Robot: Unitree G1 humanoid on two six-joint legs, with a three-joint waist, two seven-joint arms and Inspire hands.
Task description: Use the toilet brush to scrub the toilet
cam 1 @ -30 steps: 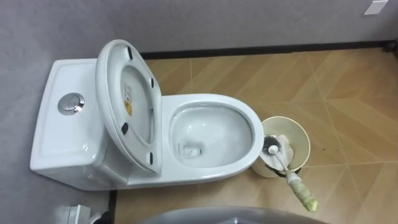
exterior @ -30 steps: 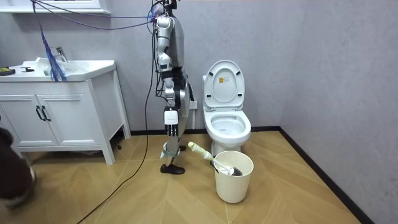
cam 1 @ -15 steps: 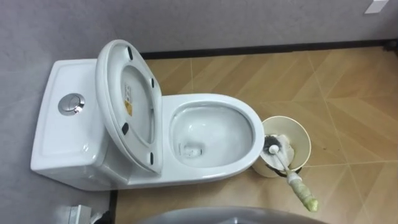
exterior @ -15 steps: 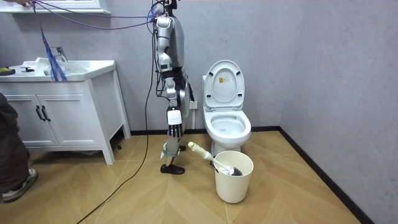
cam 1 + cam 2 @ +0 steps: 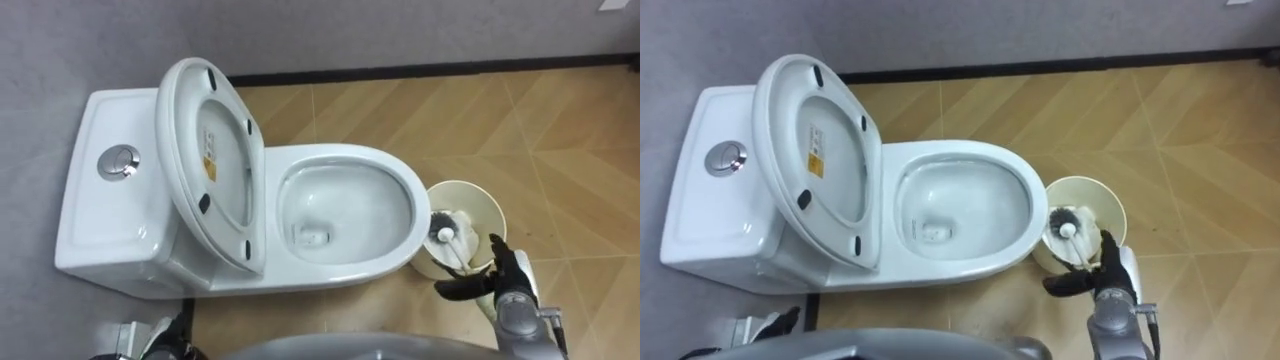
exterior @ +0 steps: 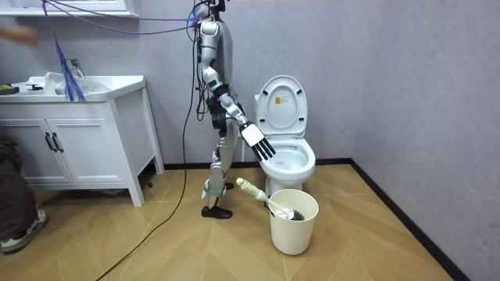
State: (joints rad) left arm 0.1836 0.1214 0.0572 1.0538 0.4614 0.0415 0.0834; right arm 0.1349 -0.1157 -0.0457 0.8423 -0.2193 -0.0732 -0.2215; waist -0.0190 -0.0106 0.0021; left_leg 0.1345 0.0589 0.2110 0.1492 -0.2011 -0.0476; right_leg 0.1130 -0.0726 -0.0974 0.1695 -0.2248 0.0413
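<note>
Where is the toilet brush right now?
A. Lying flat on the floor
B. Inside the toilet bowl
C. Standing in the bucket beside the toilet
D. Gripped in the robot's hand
C. The toilet brush has its head down in the cream bucket next to the toilet, and its handle leans out over the rim. The robot's right hand is open by the handle, not closed on it.

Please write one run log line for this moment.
brush: head in bucket, not held | right hand: open, above its handle | toilet: lid up
</note>
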